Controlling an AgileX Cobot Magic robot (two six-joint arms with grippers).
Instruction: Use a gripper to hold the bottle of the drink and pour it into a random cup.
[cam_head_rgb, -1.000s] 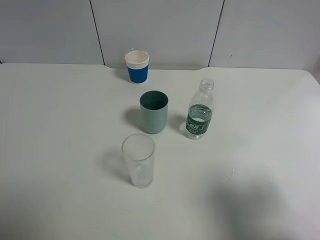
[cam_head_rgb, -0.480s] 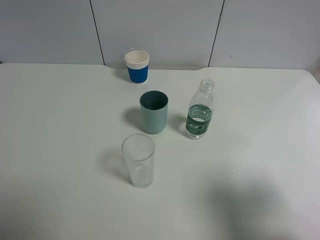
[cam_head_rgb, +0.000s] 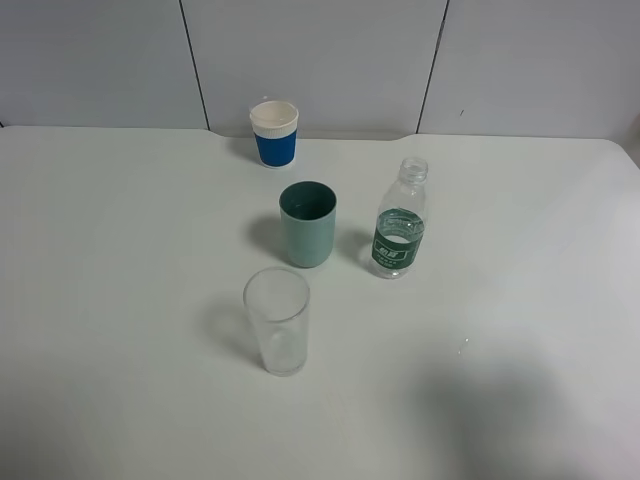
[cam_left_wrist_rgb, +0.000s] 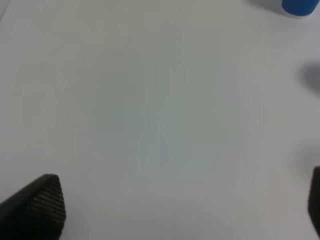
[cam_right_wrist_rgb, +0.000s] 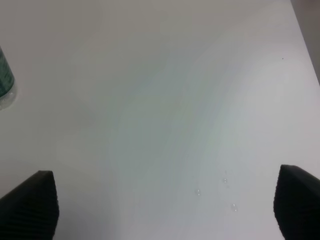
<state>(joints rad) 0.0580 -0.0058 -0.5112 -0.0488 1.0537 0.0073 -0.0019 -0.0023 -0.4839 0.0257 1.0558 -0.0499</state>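
The bottle of the drink (cam_head_rgb: 400, 220), clear plastic with a dark green label and no cap, stands upright right of centre on the white table (cam_head_rgb: 120, 300). Its edge also shows in the right wrist view, bottle (cam_right_wrist_rgb: 4, 80). Just left of it stands the teal-green cup (cam_head_rgb: 308, 223), upright. Neither arm appears in the high view. In the right wrist view my right gripper (cam_right_wrist_rgb: 165, 205) is open over bare table, well apart from the bottle. My left gripper (cam_left_wrist_rgb: 185, 205) is open too, with nothing between its fingers.
A blue-and-white paper cup (cam_head_rgb: 274, 132) stands at the back near the wall, its blue base also at the left wrist view's edge (cam_left_wrist_rgb: 300, 6). A clear glass tumbler (cam_head_rgb: 277, 320) stands in front of the teal cup. A few water drops (cam_right_wrist_rgb: 222, 187) lie on the table.
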